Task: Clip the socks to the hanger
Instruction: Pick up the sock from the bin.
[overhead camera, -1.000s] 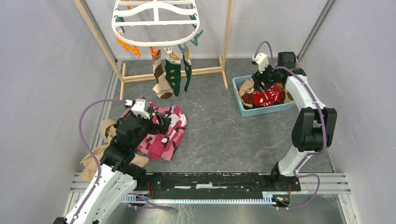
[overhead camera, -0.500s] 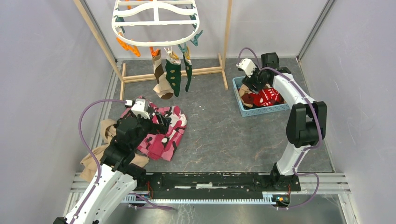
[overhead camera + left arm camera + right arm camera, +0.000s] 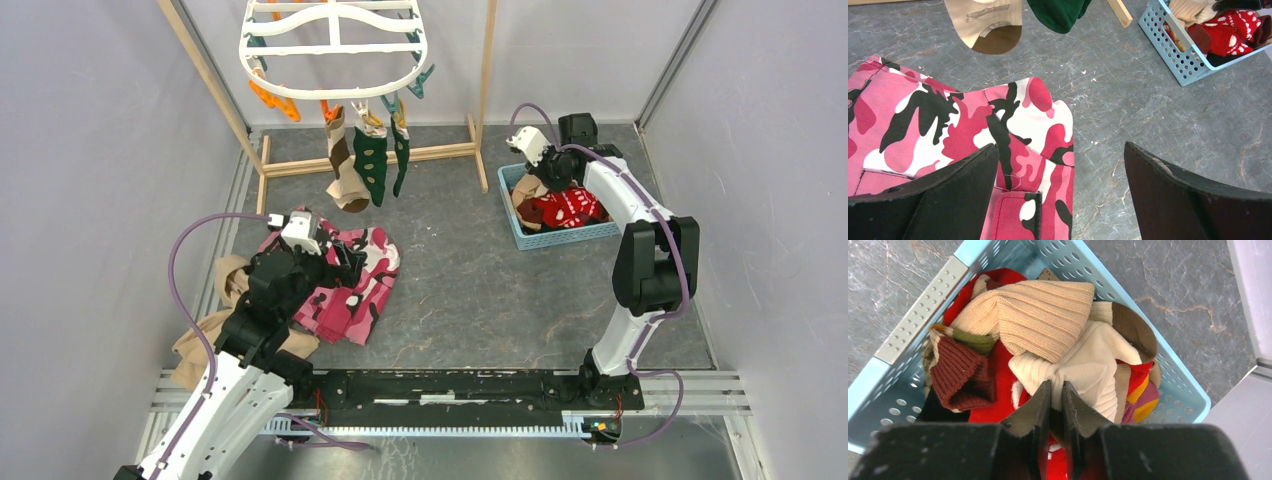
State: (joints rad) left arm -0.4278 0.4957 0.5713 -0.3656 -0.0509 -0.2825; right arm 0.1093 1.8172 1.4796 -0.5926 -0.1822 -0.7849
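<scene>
Inspecting the right wrist view first: my right jaws stand narrow, down inside the blue basket (image 3: 923,305), nipped on a small pucker of the cream sock (image 3: 1088,365) at the top of the pile. The ribbed tan sock (image 3: 1043,315) lies against it on the far side, and the brown-cuffed sock (image 3: 960,372) sits to the left of it. Red fabric shows directly under my tips; I cannot tell whether any of it is caught in the pinch.

My left jaws are wide and hold nothing, hanging over the pink camouflage garment (image 3: 948,120) on the counter (image 3: 470,280), well apart from the basket.

The hanger (image 3: 335,48) hangs between the two poles of the stand, with three socks (image 3: 370,160) already clipped along its near rim. A teal clip (image 3: 420,78) beside them looks free.

Risks noted:
- The grip is on a thin fold only, so the sock may slip out on the lift.
- The tan sock, touching the cream one, may drag up with it and drop on the counter.
- A second layer in the pinch would bring two socks to one clip.
- The basket looks light and may shift or tip if the fabric snags.
</scene>
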